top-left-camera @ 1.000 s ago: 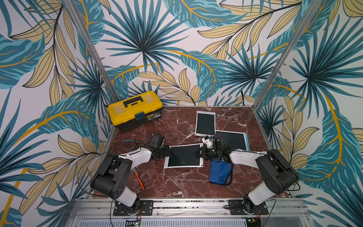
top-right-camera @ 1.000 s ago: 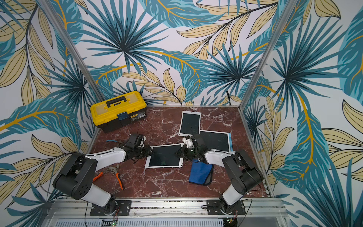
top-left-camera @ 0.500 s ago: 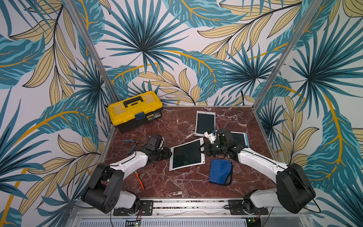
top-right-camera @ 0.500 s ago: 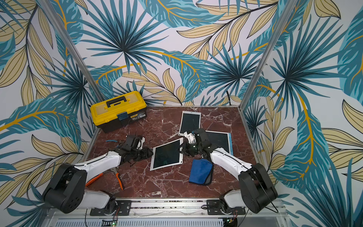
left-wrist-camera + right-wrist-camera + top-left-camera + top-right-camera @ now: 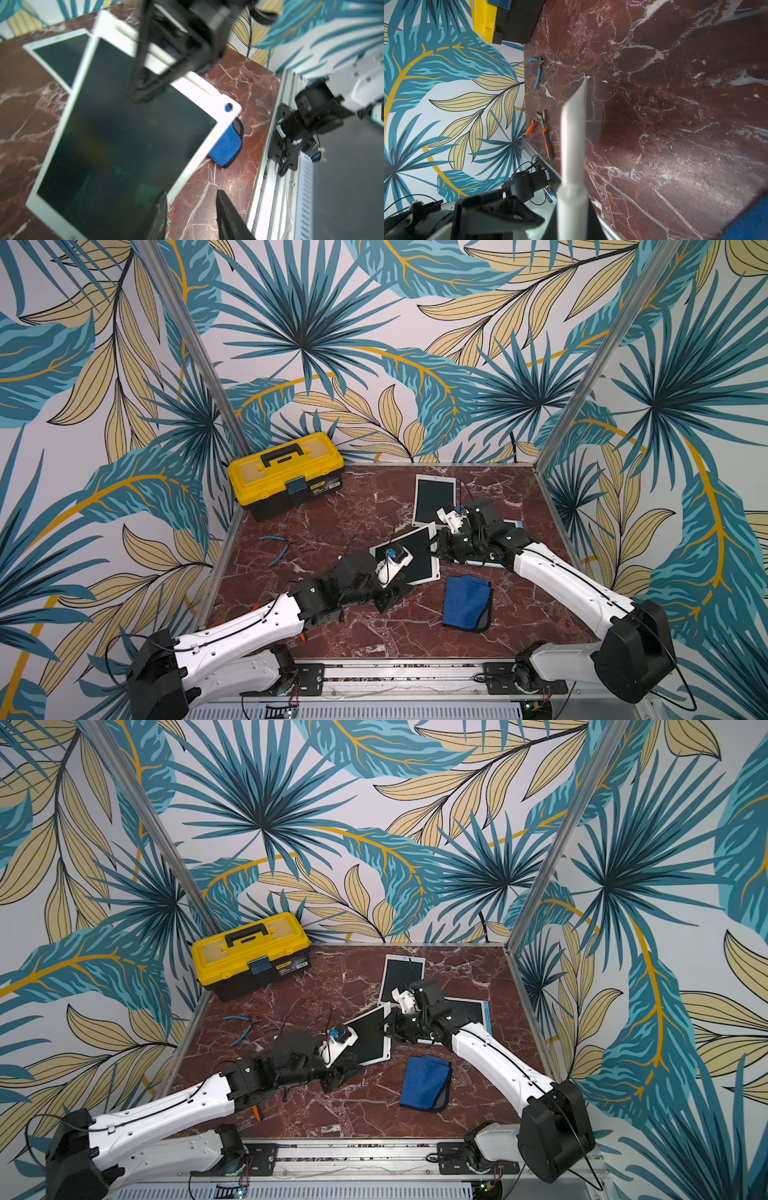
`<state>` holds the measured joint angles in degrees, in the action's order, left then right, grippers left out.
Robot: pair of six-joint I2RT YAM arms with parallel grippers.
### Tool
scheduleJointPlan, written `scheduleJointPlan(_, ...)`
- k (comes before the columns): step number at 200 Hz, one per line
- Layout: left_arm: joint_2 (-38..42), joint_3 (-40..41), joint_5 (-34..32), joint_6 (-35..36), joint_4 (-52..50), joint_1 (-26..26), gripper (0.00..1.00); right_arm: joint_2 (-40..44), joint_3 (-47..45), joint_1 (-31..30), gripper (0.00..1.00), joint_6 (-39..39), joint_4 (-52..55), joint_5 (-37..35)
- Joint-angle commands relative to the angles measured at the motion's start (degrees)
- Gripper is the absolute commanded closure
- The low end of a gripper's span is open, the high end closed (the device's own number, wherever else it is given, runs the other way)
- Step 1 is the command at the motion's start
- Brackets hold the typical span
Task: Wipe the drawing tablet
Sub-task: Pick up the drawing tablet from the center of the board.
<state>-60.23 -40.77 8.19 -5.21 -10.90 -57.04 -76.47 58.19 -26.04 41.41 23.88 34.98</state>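
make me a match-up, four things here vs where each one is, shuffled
1 yellow plastic toolbox
2 folded blue cloth
3 white-framed drawing tablet beside the cloth
4 blue-handled pliers

a held raised in the right gripper
b back left corner of the red marble table
c flat on the table, towards the front
d lying just in front of the toolbox

Pairs: 1-b, 2-c, 3-a, 4-d

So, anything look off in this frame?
Yes: the middle tablet isn't flat. The right gripper pinches one edge and holds it tilted above the table, while the blue cloth lies unused beside it. The left gripper is open by its near corner.
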Motion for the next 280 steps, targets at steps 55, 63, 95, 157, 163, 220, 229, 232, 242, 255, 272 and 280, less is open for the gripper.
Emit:
scheduleJointPlan(55,-7.3,-2.6,-36.5,16.2,1.2,-11.7,0.63,1.5,1.1,-0.2,0.86,3.0,1.9,4.5)
scheduleJointPlan(63,-8.3,-3.1,-38.5,16.6,1.4,-12.3,0.63,1.8,0.9,-0.2,0.87,3.4,1.8,4.6)
scheduleJointPlan(95,-10.3,-3.5,-41.4,17.3,2.3,-14.3,0.65,2.9,0.3,-0.2,0.86,5.2,0.6,4.9)
scheduleJointPlan(157,-13.7,-3.6,-52.1,17.6,4.7,-17.4,0.65,3.2,-2.7,-0.2,0.86,11.9,-6.0,8.2)
scheduleJointPlan(163,-14.1,-3.7,-52.7,17.7,4.7,-17.4,0.69,3.2,-3.3,-0.2,0.86,13.2,-7.7,8.9)
scheduleJointPlan(220,-13.4,-4.0,-58.2,15.4,4.7,-17.5,1.0,3.4,-4.1,-0.2,0.84,15.4,-9.8,9.3)
scheduleJointPlan(229,-13.0,-3.8,-58.0,15.1,4.7,-17.5,1.0,3.5,-4.1,-0.2,0.77,15.5,-10.3,9.4)
scheduleJointPlan(232,-12.9,-3.7,-58.0,15.0,4.6,-17.5,1.0,3.6,-4.1,-0.2,0.74,15.5,-10.5,9.5)
scheduleJointPlan(242,-12.6,-3.5,-57.6,14.6,4.6,-17.5,1.0,3.9,-4.0,-0.2,0.59,15.3,-10.8,9.3)
scheduleJointPlan(255,-12.0,-3.1,-57.3,13.8,4.5,-17.5,1.0,4.5,-3.0,-0.2,0.47,13.6,-9.7,8.6)
scheduleJointPlan(272,-11.7,-2.7,-57.1,13.0,4.5,-17.5,1.0,5.0,1.3,0.5,0.42,8.1,-1.9,6.4)
scheduleJointPlan(280,-11.6,-2.5,-56.9,12.8,4.4,-17.5,1.0,5.2,3.8,1.2,0.42,5.4,2.8,4.8)
